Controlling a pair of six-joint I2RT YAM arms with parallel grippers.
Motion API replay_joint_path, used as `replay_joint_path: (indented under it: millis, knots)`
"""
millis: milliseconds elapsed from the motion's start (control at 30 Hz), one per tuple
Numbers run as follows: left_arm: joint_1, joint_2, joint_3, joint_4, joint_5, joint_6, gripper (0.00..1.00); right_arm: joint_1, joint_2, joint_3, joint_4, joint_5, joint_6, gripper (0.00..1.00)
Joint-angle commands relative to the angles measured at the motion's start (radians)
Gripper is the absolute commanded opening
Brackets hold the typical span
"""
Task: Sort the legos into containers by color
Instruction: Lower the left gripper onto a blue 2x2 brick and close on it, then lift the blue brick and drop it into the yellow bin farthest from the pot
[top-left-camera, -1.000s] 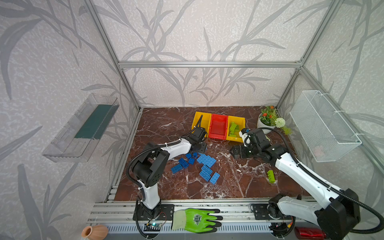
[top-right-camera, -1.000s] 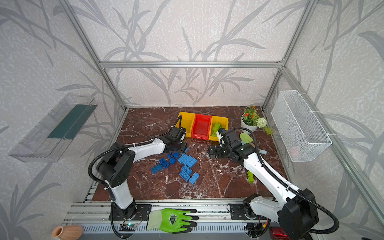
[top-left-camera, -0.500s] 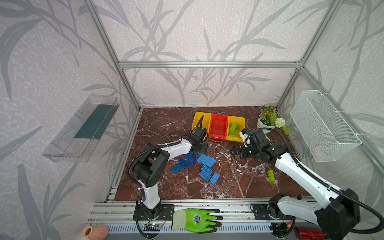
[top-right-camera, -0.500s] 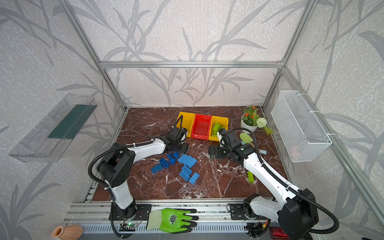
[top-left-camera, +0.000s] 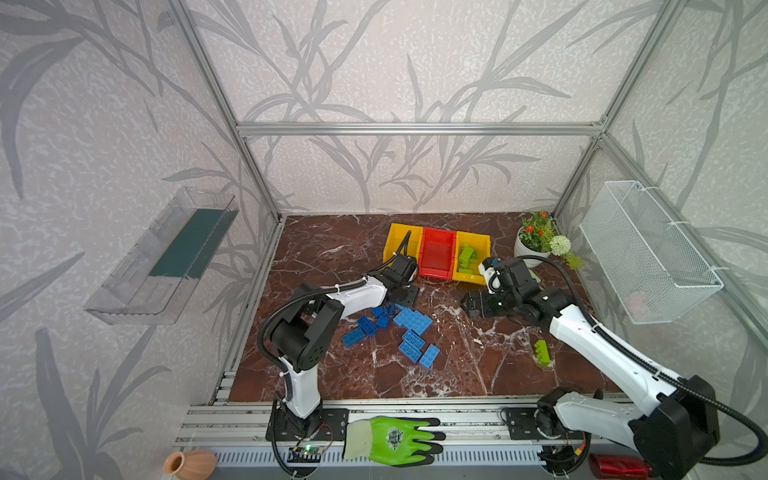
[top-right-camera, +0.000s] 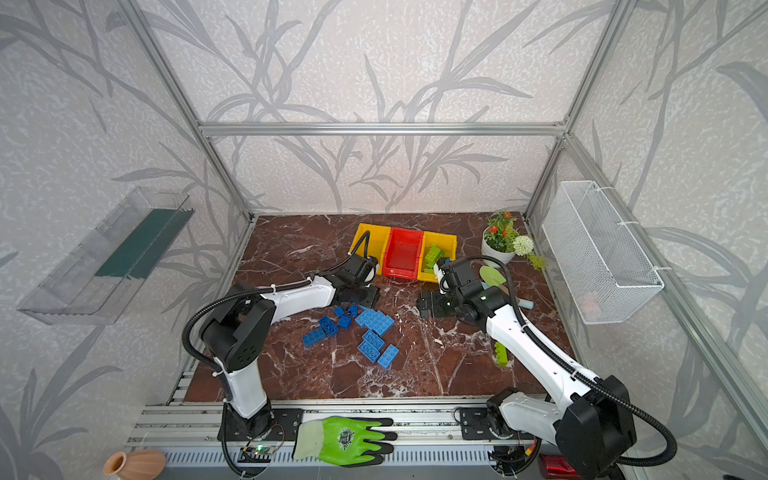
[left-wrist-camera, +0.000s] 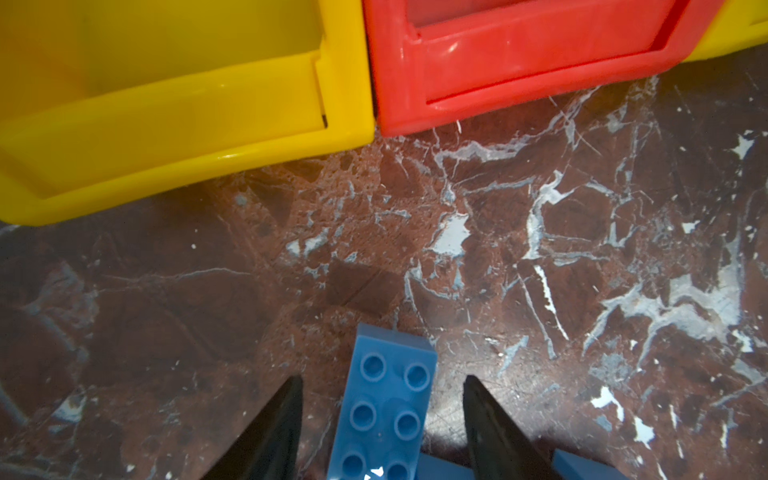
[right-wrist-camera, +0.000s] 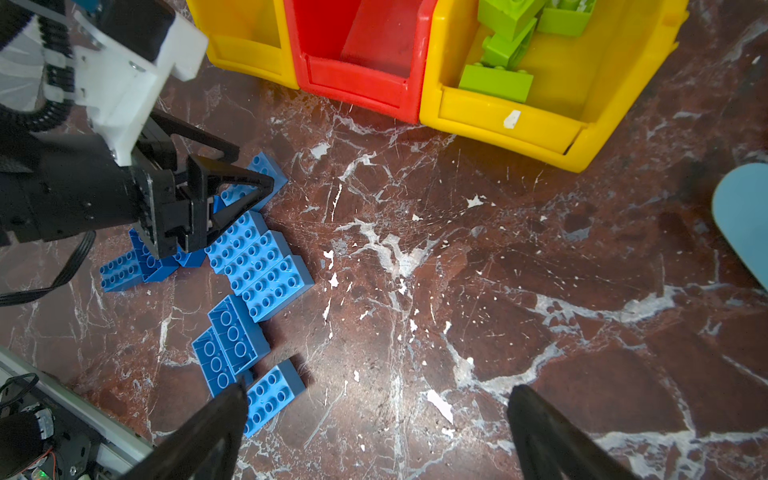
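- Your left gripper (left-wrist-camera: 382, 377) is straddling a light blue brick (left-wrist-camera: 386, 415). Its jaws are standing partly apart with a gap showing on each side, so it is gripping nothing.
- Just behind it, the other blue legos (right-wrist-camera: 257, 266) are lying loose on the marble floor (right-wrist-camera: 457, 270).
- Just ahead of it, the near yellow bin (left-wrist-camera: 187, 124) and the red bin (left-wrist-camera: 519, 79) are standing empty, as far as shown.
- Your right gripper (right-wrist-camera: 378, 388) is hovering wide open over bare marble, carrying nothing.
- Ahead of it, the far yellow bin (right-wrist-camera: 511, 120) is holding several green legos (right-wrist-camera: 496, 81).
- One green brick (top-left-camera: 541, 352) is lying well behind it.
- Green is looking nearly done. Both blues are waiting.
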Motion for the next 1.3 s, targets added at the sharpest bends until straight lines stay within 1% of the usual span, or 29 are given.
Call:
replay_joint_path:
  millis: [0, 267, 367, 567, 700, 800, 867, 933, 1033, 1267]
  knots:
    - [-0.005, 0.016, 0.015, -0.016, -0.005, 0.013, 0.61, -0.003, 0.006, 0.012, -0.017, 0.006, -0.013, 0.97]
    - [-0.005, 0.039, 0.016, -0.015, -0.004, 0.005, 0.57, -0.004, 0.004, 0.013, -0.020, 0.011, -0.016, 0.97]
    - [-0.005, 0.041, 0.016, -0.016, -0.005, 0.004, 0.51, -0.003, 0.003, 0.013, -0.020, 0.012, -0.016, 0.97]
    - [-0.005, 0.047, 0.010, -0.018, 0.000, 0.000, 0.44, -0.003, 0.003, 0.013, -0.020, 0.013, -0.015, 0.97]
    - [-0.005, 0.048, 0.008, -0.016, -0.008, -0.006, 0.34, -0.003, 0.000, 0.013, -0.020, 0.012, -0.014, 0.97]
    - [-0.005, 0.047, 0.011, -0.020, -0.016, -0.003, 0.32, -0.003, -0.003, 0.013, -0.025, 0.014, -0.014, 0.97]
    - [-0.005, 0.046, 0.014, -0.023, -0.020, -0.005, 0.28, -0.004, -0.006, 0.014, -0.025, 0.015, -0.016, 0.97]
    - [-0.005, 0.047, 0.020, -0.028, -0.024, -0.002, 0.27, -0.003, -0.008, 0.014, -0.028, 0.018, -0.016, 0.97]
    - [-0.004, 0.046, 0.038, -0.046, -0.051, -0.005, 0.23, -0.004, -0.012, 0.016, -0.028, 0.020, -0.017, 0.97]
    - [0.000, 0.029, 0.094, -0.086, -0.089, 0.006, 0.21, -0.004, -0.015, 0.023, -0.031, 0.023, -0.020, 0.97]
